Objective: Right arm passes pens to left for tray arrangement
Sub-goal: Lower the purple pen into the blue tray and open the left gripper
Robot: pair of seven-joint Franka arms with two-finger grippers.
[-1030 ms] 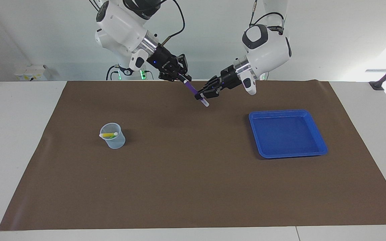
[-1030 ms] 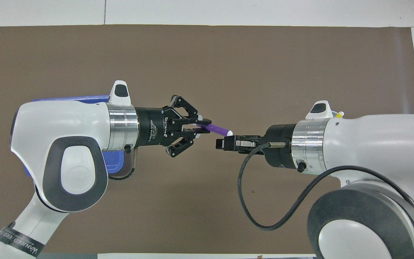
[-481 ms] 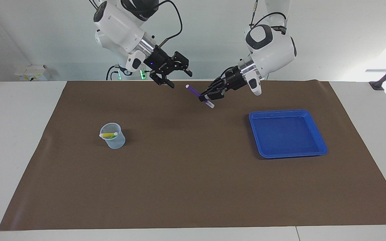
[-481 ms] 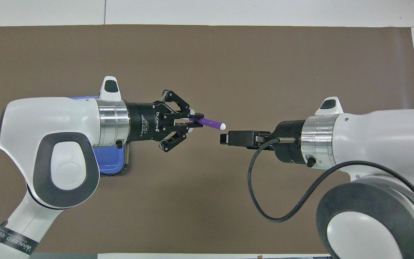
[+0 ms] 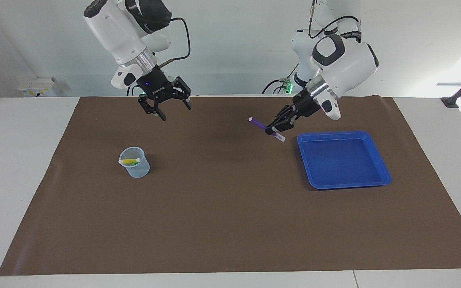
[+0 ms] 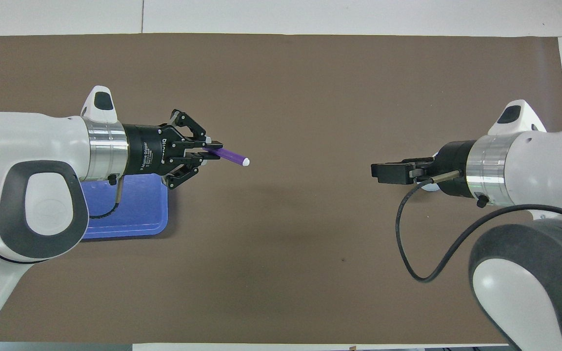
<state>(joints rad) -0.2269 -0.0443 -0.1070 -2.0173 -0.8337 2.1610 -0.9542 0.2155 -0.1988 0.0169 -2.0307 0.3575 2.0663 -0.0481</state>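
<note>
**Purple pen handed over, arms part**

The left hand (image 5: 275,127) grips the purple pen (image 5: 263,126), now carried to just beside the blue tray (image 5: 374,181). The right hand (image 5: 165,107), fingers spread and empty, has pulled back above the brown mat (image 5: 222,224) near the cup (image 5: 135,163), which holds the yellow pen (image 5: 128,161) on the bench (image 5: 18,168).

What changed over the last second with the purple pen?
The right gripper let go of the purple pen, opened, and swung back toward the cup. The left gripper kept the pen and carried it to beside the tray. Cup, its pens and tray stayed put.
</note>
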